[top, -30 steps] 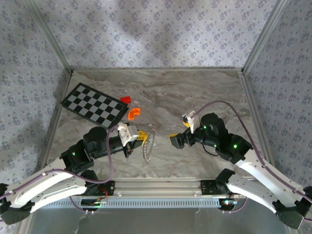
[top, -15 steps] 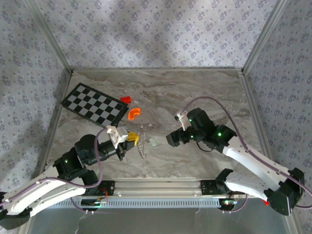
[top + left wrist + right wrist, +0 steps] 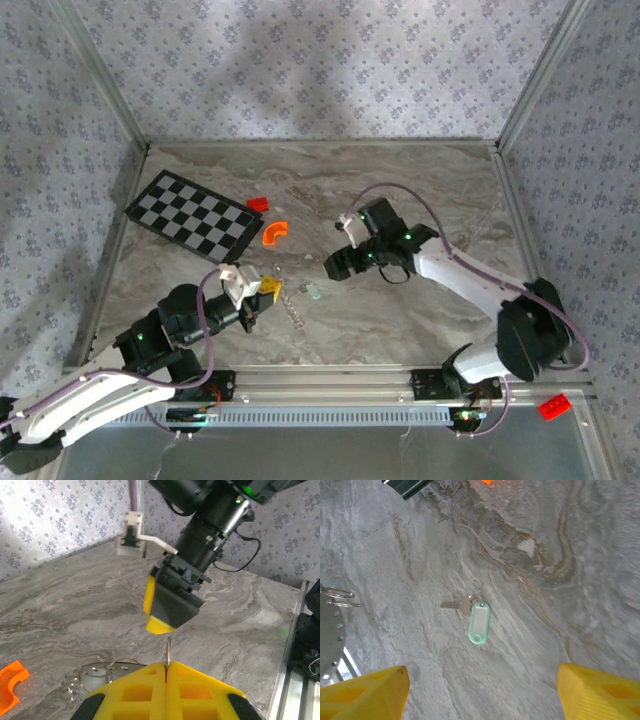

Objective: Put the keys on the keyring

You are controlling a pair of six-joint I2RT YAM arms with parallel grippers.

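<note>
In the right wrist view the keys (image 3: 479, 622) lay flat on the marble table (image 3: 580, 580). The pale green tag's long axis ran 12 to 6 o'clock, and a metal blade pointed from its 12 o'clock end toward 9 o'clock. Bare marble lay open on all sides of them — the keyring (image 3: 330, 635) sat well apart at 9 o'clock, at the picture's edge. The right gripper (image 3: 480, 682) hung over them, jaws spread wide with nothing between. From above, the right arm (image 3: 450, 275) bent in from 4 o'clock toward the table's middle, and the left arm (image 3: 100, 385) stretched in from 7 o'clock. The left gripper (image 3: 166, 672) was clenched on the keyring's thin metal rim, which stood upright out of the closed jaws — the 2 grippers were near each other, apart.
</note>
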